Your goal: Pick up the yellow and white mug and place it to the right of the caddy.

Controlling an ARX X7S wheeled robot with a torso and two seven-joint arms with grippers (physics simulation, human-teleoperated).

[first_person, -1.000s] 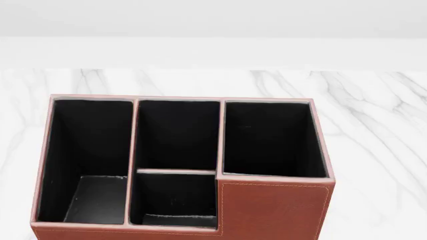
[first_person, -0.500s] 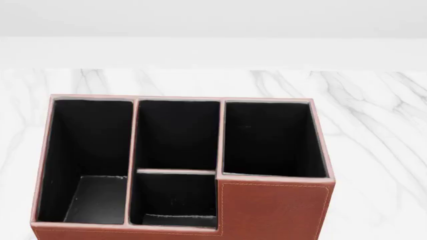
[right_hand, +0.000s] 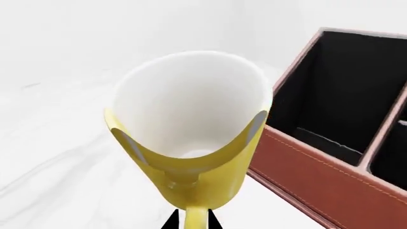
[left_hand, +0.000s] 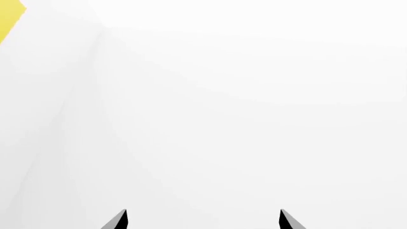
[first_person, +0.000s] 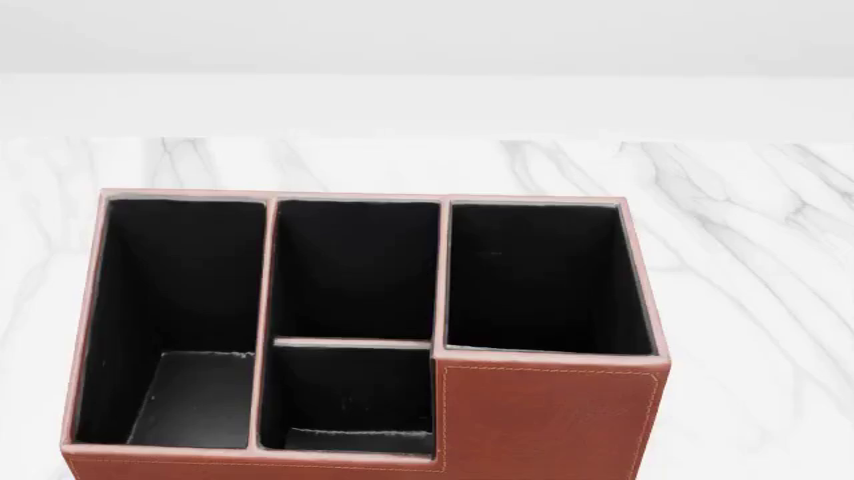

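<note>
In the right wrist view the yellow and white mug (right_hand: 190, 143) fills the middle, its white inside facing the camera. Its yellow handle runs down between the two black fingertips of my right gripper (right_hand: 196, 220), which is shut on the handle. The reddish-brown caddy (right_hand: 318, 176) stands close beside the mug, its near corner partly hidden by the mug. The caddy (first_person: 547, 420) also fills the head view, where neither the mug nor any gripper shows. My left gripper (left_hand: 202, 220) is open with nothing between its fingers.
The caddy stands on a white marble table (first_person: 747, 220) with a plain white wall behind. A yellow sliver (left_hand: 9, 21) cuts into a corner of the left wrist view; I cannot tell what it is.
</note>
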